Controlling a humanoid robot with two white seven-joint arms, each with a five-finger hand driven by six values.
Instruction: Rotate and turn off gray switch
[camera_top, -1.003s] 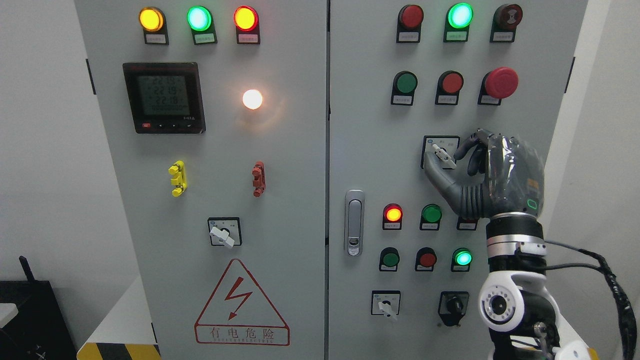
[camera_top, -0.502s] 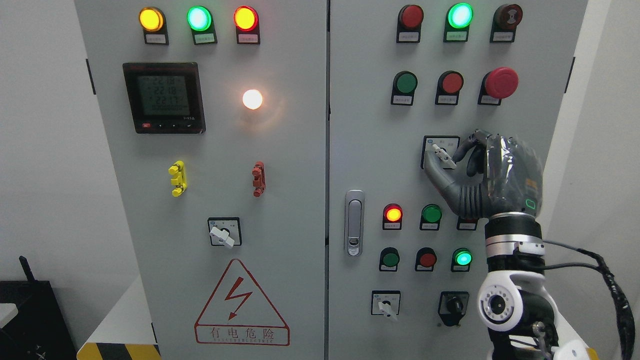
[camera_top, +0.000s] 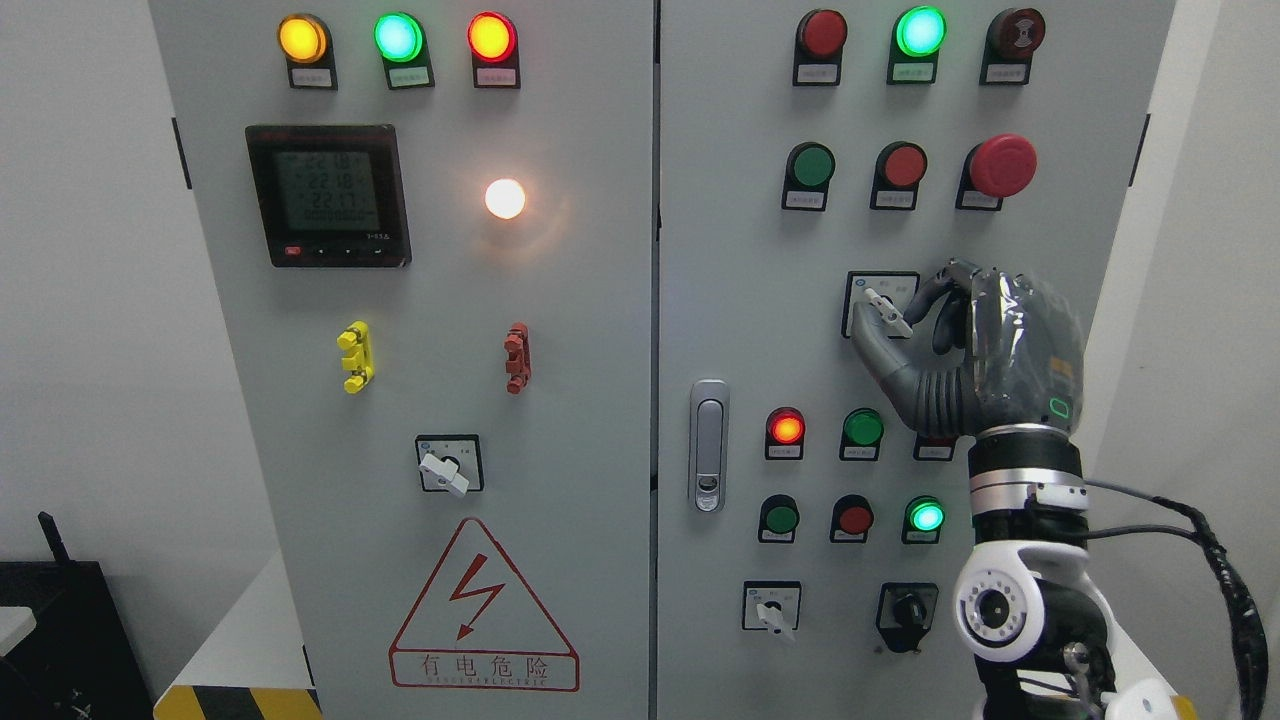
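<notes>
Grey metal electrical cabinet (camera_top: 560, 330), lamps lit. Right dark-grey robot hand (camera_top: 905, 330) raised at small grey rotary switch with white lever (camera_top: 886, 311), mid right door; thumb and index pinched around lever. Lever slanted, seemingly not yet turned off; rotation judged left.

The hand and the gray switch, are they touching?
Touching. In the head view the right hand has its thumb under the gray switch lever and a dark finger curled against the lever's right end, with no gap showing.
</notes>
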